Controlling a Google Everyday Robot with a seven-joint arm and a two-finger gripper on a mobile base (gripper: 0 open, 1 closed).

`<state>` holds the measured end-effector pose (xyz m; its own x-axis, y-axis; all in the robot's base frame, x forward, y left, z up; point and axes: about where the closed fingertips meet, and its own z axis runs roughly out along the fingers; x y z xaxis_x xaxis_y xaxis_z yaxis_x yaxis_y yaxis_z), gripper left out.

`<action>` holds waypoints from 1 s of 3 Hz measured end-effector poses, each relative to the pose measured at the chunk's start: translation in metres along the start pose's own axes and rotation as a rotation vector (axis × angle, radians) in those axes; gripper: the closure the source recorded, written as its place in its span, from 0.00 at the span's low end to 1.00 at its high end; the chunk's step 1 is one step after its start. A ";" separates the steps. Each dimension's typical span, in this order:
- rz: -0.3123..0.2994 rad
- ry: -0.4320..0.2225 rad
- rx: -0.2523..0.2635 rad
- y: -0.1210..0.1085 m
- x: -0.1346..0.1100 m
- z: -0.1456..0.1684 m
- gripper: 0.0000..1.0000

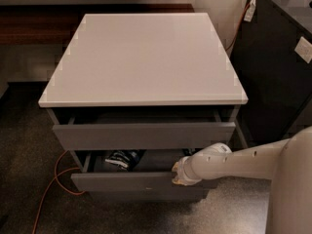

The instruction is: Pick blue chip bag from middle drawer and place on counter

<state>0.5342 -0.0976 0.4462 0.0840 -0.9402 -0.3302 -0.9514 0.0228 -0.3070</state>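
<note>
Camera view: jaws at middle drawer (126,182) front, opening unclear; blue chip bag (123,158) half-hidden.

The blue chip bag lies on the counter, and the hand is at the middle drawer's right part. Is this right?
No. The camera view shows the blue chip bag inside the middle drawer, not on the counter. The hand is at its right part.

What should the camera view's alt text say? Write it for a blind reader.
A white robot arm reaches in from the right, its claw at the open middle drawer's front edge, apart from the blue chip bag lying inside to the left. The drawer above is also ajar under a white counter.
</note>
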 end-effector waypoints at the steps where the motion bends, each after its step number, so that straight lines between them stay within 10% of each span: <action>1: 0.000 0.000 0.000 0.000 0.000 0.000 0.51; 3: 0.000 -0.001 -0.002 0.001 0.000 0.001 0.05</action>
<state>0.5337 -0.0972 0.4455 0.0845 -0.9400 -0.3305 -0.9519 0.0218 -0.3055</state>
